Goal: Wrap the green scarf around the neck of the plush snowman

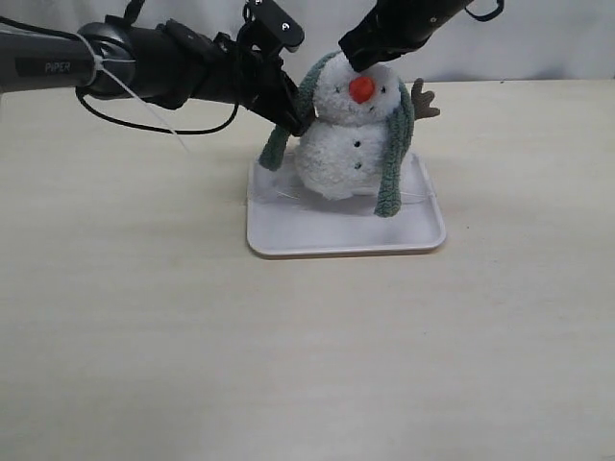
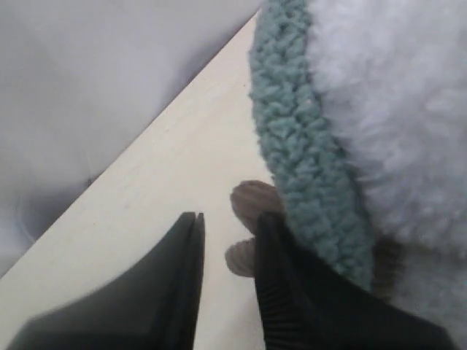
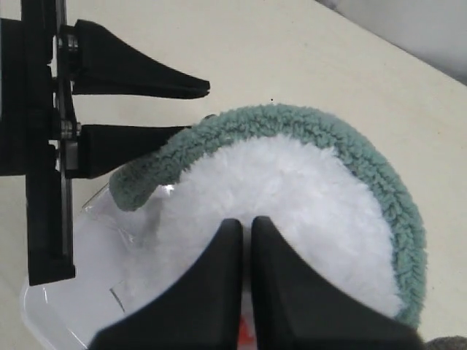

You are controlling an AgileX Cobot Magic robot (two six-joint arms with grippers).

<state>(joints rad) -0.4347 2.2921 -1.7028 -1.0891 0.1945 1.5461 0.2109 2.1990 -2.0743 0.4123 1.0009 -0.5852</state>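
The plush snowman (image 1: 336, 158) stands upright on a white tray (image 1: 336, 235). The green scarf (image 1: 392, 163) runs behind its head and hangs down both sides, with the shorter end (image 1: 277, 149) on the left. My left gripper (image 1: 293, 120) is beside that left strand and open, with nothing between its fingers (image 2: 230, 219). One finger lies against the scarf (image 2: 306, 160) and a brown twig arm (image 2: 252, 200). My right gripper (image 1: 360, 60) is shut, its tips resting in the fluff on top of the head (image 3: 248, 222). The neck crease is visible at the front.
The tray's rim (image 3: 44, 313) lies close under the left arm. The other twig arm (image 1: 423, 101) sticks out to the right of the head. A pale wooden table (image 1: 144, 336) surrounds the tray, and a grey wall (image 2: 87, 87) stands behind.
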